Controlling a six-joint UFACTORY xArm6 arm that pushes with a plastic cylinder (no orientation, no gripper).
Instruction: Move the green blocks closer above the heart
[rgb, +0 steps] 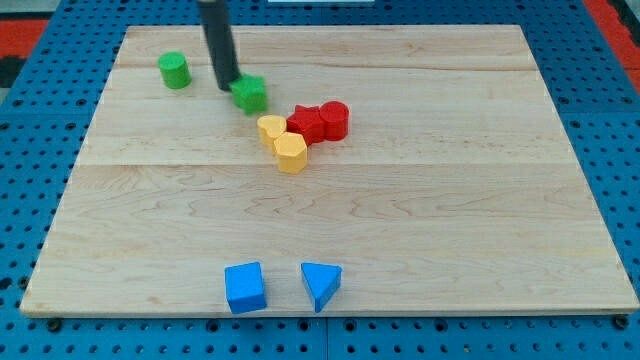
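1. The upper part of the dark rod is cut off by the view's top edge, so the arm that carries it does not show. The rod ends in a plain tip (229, 86) with no jaws to spread or close, so no open or closed state applies.
2. The green star-like block (249, 94) has a shape that is hard to make out; its outline looks notched, but part of its left side sits behind the tip.
3. The yellow heart (271, 129) is partly overlapped by the yellow hexagon block (291, 152), which touches it on the lower right, so the heart's point cannot be read clearly.
4. The green cylinder (174, 70) stands upright, its round face up; it has no long axis across the board.
5. The tip lies against the left edge of the green star-like block, touching or nearly so. The green cylinder is to the tip's left, apart from it.
6. The green star-like block sits just above the yellow heart, near but apart; the green cylinder is well off at the wooden board (450, 200)'s upper left.
7. Two red blocks (322, 121) lie touching each other just right of the heart; their shapes run together.
8. A blue cube (245, 287) and a blue triangle (320, 284) rest near the view's bottom, side by side but apart.
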